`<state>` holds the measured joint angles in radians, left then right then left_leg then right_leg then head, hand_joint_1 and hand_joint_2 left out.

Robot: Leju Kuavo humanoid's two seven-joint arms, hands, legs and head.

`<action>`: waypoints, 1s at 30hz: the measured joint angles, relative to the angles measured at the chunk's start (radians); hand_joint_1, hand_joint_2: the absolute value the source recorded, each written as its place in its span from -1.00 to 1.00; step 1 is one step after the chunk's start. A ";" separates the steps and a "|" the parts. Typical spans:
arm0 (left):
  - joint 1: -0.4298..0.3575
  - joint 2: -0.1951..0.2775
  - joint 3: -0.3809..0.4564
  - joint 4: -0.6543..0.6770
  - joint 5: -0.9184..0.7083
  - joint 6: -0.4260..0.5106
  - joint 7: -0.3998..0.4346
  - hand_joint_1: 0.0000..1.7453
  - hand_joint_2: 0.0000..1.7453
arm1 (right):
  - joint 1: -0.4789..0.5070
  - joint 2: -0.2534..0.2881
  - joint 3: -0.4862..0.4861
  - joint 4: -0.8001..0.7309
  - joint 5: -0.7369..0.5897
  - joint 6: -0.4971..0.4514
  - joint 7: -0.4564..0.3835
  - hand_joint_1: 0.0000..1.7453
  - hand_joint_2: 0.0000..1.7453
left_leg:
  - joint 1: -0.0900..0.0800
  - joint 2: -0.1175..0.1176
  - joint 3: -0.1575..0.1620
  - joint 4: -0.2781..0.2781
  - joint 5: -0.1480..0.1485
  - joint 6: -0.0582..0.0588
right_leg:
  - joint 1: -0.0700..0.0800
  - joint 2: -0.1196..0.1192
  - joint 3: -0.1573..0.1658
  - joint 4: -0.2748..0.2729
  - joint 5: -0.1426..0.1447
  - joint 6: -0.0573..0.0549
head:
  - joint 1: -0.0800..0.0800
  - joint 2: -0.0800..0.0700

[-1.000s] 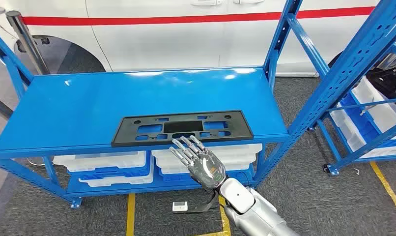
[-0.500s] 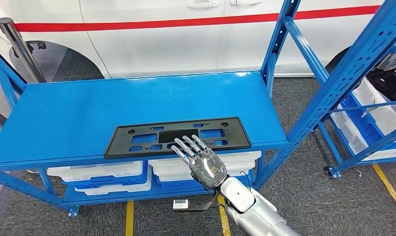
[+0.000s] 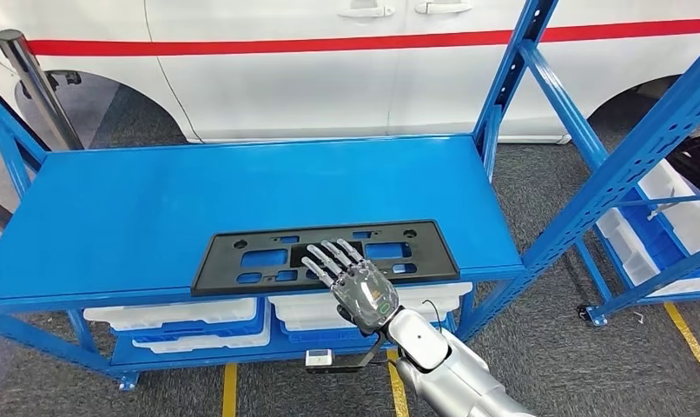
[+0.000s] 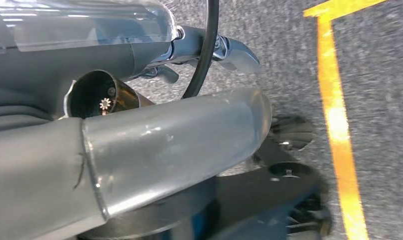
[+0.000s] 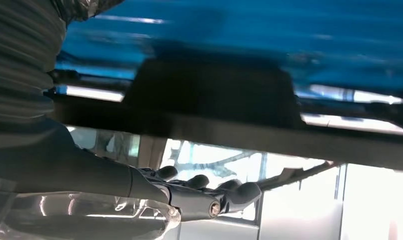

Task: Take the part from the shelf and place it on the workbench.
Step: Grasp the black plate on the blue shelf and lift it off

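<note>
The part, a long black plastic frame [image 3: 221,261] with several cut-outs, lies flat along the front edge of the blue shelf [image 3: 155,200]. My right hand [image 3: 359,291] comes up from below the shelf's front. It is open with fingers spread, and its fingertips [image 3: 329,254] overlap the frame's front strip. Whether they touch it I cannot tell. In the right wrist view the frame [image 5: 214,95] is a dark blurred slab, and the right hand [image 5: 189,195] stretches out flat and holds nothing. My left hand [image 4: 154,145] hangs over the grey floor with nothing in it.
White bins [image 3: 181,313] sit on the lower level under the shelf. A white car [image 3: 329,78] stands close behind. A second blue rack [image 3: 624,165] with bins stands to the right. Yellow lines [image 3: 690,339] are on the floor, and a small white device [image 3: 319,358] is mounted on my right wrist.
The camera has shifted, so the shelf sits lower and more to the right. My right hand's fingertips, earlier at the frame's front edge, now reach over its front strip.
</note>
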<state>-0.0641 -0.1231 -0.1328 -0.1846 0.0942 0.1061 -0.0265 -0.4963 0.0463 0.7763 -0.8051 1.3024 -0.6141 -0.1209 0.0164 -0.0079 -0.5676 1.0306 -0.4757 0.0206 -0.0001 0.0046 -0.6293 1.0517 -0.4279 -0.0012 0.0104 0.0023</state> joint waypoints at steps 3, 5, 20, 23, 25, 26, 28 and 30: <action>-0.003 0.000 0.000 0.000 0.000 -0.002 0.000 -1.00 -1.00 | -0.004 0.000 0.006 0.001 0.000 0.006 0.000 -1.00 1.00 | 0.001 0.002 0.005 -0.006 -0.007 -0.019 | 0.002 0.002 0.010 -0.020 -0.009 -0.012 | 0.000 0.000; -0.004 0.000 0.000 0.000 0.000 -0.002 0.000 -1.00 -1.00 | -0.007 0.000 0.006 0.001 0.000 0.008 0.000 -1.00 1.00 | 0.001 0.003 -0.006 0.028 -0.029 -0.028 | -0.005 0.003 0.024 -0.032 -0.010 -0.022 | 0.000 0.000; -0.006 0.000 0.000 0.000 -0.001 -0.006 0.000 -1.00 -1.00 | -0.019 0.001 0.026 0.013 -0.005 0.025 0.003 -1.00 1.00 | 0.001 0.003 -0.032 -0.007 0.037 0.003 | -0.001 0.004 0.069 0.006 -0.087 0.007 | 0.000 0.000; -0.007 0.000 0.000 0.000 -0.002 -0.006 0.001 -1.00 -1.00 | -0.017 0.000 0.030 0.017 -0.006 0.025 0.003 -1.00 1.00 | 0.003 0.007 -0.025 -0.010 0.030 0.014 | -0.007 0.002 -0.031 0.184 -0.160 0.020 | 0.000 0.000; -0.007 0.000 0.000 0.000 -0.002 -0.006 0.001 -1.00 -1.00 | -0.015 0.000 0.032 0.021 -0.006 0.025 0.003 -1.00 1.00 | 0.003 0.008 -0.020 -0.010 0.025 0.015 | -0.012 0.001 -0.088 0.259 -0.163 0.025 | 0.000 0.000; -0.007 0.000 0.000 0.000 -0.002 -0.007 0.001 -1.00 -1.00 | -0.015 0.000 0.034 0.022 -0.006 0.025 0.003 -1.00 1.00 | 0.003 0.008 -0.014 -0.010 0.021 0.014 | -0.014 0.001 -0.088 0.240 -0.135 0.025 | 0.000 0.000; -0.006 0.000 0.000 0.000 -0.002 -0.007 0.001 -1.00 -1.00 | -0.015 0.000 0.038 0.023 -0.006 0.025 0.003 -1.00 1.00 | 0.004 0.006 -0.001 -0.010 0.013 0.009 | -0.016 0.000 -0.039 0.113 -0.052 0.022 | 0.000 0.000; -0.008 0.000 0.000 0.000 -0.002 -0.007 0.001 -1.00 -1.00 | -0.015 0.001 0.042 0.025 -0.006 0.025 0.002 -1.00 1.00 | 0.000 0.004 0.006 -0.009 0.006 -0.001 | -0.013 -0.002 0.007 0.005 -0.012 0.016 | 0.000 0.000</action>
<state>-0.0724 -0.1228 -0.1324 -0.1846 0.0927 0.0993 -0.0254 -0.5113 0.0471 0.8180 -0.7801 1.2959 -0.5890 -0.1184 0.0169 -0.0039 -0.5621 1.0220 -0.4699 0.0194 -0.0129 0.0028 -0.6220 1.0570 -0.4401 0.0148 0.0106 0.0023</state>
